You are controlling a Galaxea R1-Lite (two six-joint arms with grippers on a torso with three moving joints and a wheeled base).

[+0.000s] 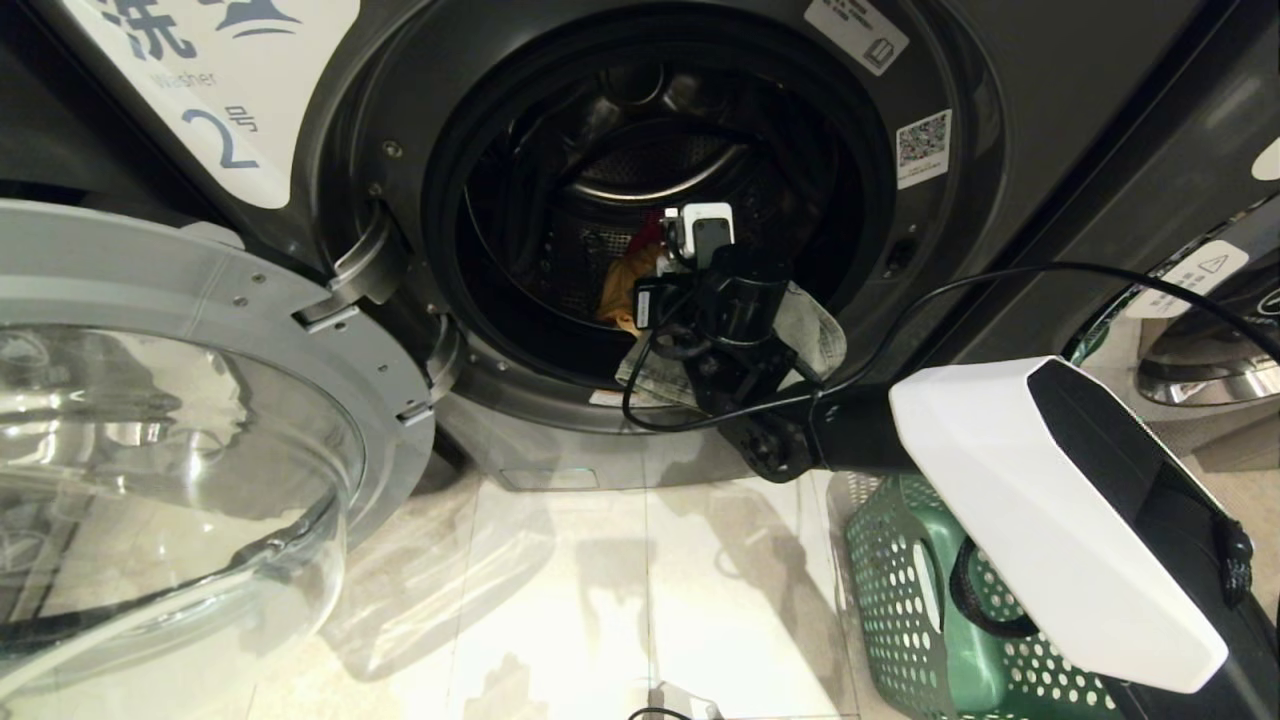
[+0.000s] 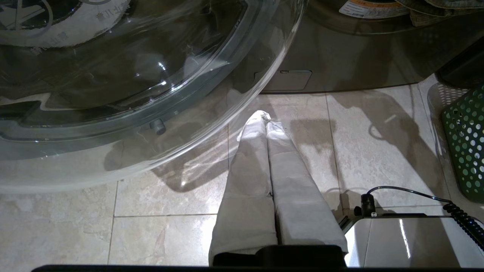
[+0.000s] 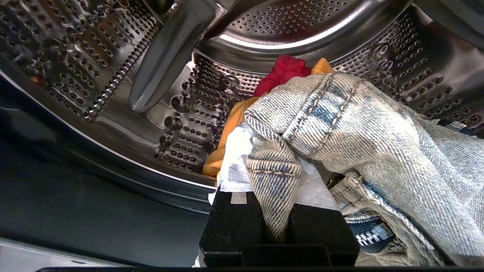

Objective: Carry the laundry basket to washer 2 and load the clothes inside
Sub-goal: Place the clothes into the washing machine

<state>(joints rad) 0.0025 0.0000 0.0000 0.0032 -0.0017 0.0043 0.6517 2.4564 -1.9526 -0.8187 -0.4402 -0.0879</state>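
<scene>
Washer 2 point(image 1: 1000, 150), dark grey with a blue "2" on its white label point(image 1: 225, 135), stands with its glass door point(image 1: 180, 420) swung open to the left. My right arm point(image 1: 740, 310) reaches into the opening. Inside the steel drum point(image 3: 287, 26), my right gripper point(image 3: 274, 170) is shut on a fold of pale blue jeans point(image 3: 378, 132); part of the jeans point(image 1: 815, 335) hangs over the drum's lip. Red cloth point(image 3: 285, 68) and orange cloth point(image 3: 227, 128) lie deeper in the drum. The green laundry basket point(image 1: 900, 590) sits on the floor under my right arm. My left gripper point(image 2: 266, 119) is shut and empty above the floor tiles.
The open door's glass bowl point(image 2: 151, 94) juts out low over the floor, close to my left gripper. Another machine point(image 1: 1200, 350) stands to the right of washer 2. The basket's edge point(image 2: 467, 143) and my white base point(image 2: 397, 238) lie on the right of the tiled floor.
</scene>
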